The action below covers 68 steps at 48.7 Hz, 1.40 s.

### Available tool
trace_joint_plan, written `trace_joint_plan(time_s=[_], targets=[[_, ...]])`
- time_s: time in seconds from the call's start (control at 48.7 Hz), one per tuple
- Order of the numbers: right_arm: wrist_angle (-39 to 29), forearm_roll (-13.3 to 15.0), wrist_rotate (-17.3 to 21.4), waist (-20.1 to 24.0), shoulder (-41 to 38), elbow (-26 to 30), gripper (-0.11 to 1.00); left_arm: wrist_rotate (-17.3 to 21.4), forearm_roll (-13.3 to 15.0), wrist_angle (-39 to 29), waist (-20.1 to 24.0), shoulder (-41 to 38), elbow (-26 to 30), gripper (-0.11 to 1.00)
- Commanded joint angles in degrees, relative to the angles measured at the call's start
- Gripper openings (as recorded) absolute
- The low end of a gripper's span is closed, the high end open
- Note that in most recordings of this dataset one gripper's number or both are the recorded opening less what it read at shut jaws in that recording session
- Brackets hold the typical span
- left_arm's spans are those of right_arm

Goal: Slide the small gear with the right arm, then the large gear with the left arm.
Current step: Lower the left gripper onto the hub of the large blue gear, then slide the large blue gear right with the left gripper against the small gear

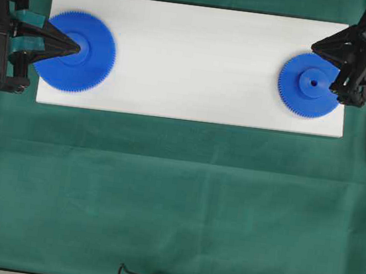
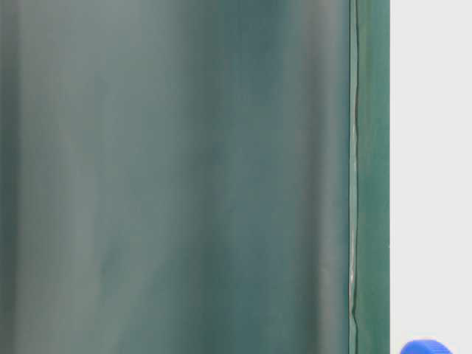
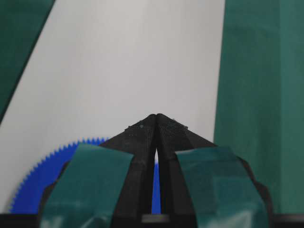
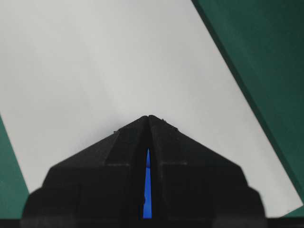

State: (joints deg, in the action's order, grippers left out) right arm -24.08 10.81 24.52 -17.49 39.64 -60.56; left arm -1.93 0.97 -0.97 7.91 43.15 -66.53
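White board [image 1: 192, 58] on green table: my right fingers [image 1: 315, 48], clenched empty, sit at the small gear's [image 1: 309, 86] outer edge; left fingers [image 1: 78, 47], likewise clenched empty, at the large gear's hub.

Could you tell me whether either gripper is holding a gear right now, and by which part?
Nothing is held. The left gripper, shut, sits over the large gear hub; the right gripper, shut, sits at the small gear rim.

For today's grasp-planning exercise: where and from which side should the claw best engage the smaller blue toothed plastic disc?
Probably the raised round hub of the smaller blue toothed plastic disc, from directly above: the disc lies flat on the white board, so its thin toothed rim offers little purchase, while the hub stands proud with a centre hole.
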Motion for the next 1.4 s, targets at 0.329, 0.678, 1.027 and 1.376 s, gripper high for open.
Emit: trace_joint_plan(time_s=[0.329, 0.678, 1.027, 1.376], targets=[[1.41, 0.18, -0.09, 0.00, -0.53, 1.32, 0.53, -0.35, 0.18, -6.94, 5.62, -6.24, -2.02, 0.00], [1.58, 0.09, 0.00, 0.09, -1.05, 1.41, 0.53, -0.26, 0.18, -2.37, 7.47, -20.39, -0.53, 0.00], [2.20, 0.00, 0.00, 0.44, -1.93, 1.41, 0.53, -0.26, 0.18, -1.58, 9.32, -18.90, -2.99, 0.00], [2.37, 0.00, 0.00, 0.44, -3.08, 1.76, 0.53, 0.00, 0.09, -1.49, 10.11, -19.34, -2.64, 0.00]])
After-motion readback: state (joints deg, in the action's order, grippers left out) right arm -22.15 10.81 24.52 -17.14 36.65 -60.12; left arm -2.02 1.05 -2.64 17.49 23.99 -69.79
